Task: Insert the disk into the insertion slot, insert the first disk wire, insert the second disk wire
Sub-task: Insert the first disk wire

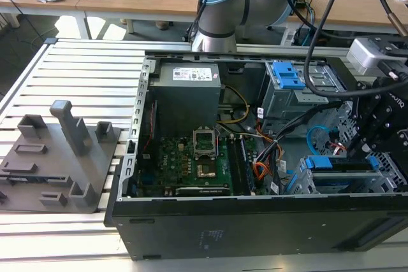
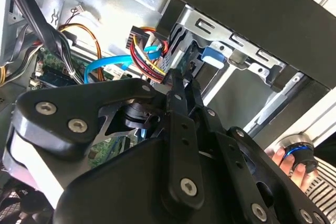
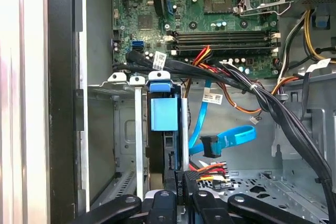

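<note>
Looks like the disk (image 3: 164, 114) is already in the slot (image 3: 119, 124), the blue cable (image 3: 231, 137) dangles unplugged beside it, and the hand (image 3: 182, 184) is pinched narrow at the power plug (image 3: 202, 174), can't tell if that's seated

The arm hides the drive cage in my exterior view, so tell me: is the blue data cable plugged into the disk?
Observer: No. In the first wrist view its black plug hangs free beside the disk.
Operator: Where has the tool got to?
Observer: The gripper is close against the disk's end.
Operator: And the power wires?
Observer: Their red-yellow-black plug lies right beside the gripper.
</note>
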{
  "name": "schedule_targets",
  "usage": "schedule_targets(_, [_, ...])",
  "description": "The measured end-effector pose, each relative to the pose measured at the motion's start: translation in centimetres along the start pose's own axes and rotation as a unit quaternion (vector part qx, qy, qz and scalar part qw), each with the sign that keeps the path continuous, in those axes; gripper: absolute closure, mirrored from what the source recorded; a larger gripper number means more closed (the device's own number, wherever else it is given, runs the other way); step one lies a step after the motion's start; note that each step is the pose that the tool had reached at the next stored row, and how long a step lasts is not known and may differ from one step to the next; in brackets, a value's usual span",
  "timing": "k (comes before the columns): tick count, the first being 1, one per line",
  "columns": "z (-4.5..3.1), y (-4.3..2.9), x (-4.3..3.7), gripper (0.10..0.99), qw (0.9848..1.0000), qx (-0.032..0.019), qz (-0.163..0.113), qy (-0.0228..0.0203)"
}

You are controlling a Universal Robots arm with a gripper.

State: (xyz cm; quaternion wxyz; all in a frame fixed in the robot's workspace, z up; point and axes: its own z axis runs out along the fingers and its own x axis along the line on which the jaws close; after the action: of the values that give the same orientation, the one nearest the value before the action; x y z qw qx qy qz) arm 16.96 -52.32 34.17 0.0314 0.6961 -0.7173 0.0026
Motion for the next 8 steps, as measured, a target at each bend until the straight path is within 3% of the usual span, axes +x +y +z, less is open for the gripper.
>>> schedule_targets(8, [0.29,-0.12,0.37,0.906,1.0000,0.0000,0.000,-0.0002])
